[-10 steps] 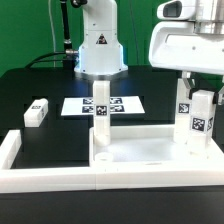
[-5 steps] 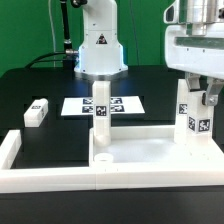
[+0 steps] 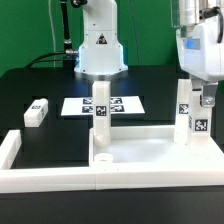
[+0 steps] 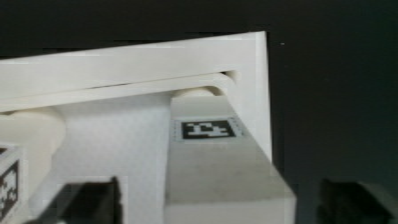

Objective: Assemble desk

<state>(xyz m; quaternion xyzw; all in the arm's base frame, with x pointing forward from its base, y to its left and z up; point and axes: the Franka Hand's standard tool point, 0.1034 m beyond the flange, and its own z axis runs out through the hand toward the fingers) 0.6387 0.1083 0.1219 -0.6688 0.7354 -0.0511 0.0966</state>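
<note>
Fingers (image 4: 86, 203) apart, clear of corner leg (image 4: 222, 150)

One tabletop (image 3: 150, 152), perhaps four legs (image 3: 100, 100), one marker board (image 3: 130, 103)

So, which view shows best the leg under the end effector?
The wrist view: the leg is large and close, its tag clear, standing in a corner of the tabletop. The exterior view shows it small, upright, below the end effector.
</note>
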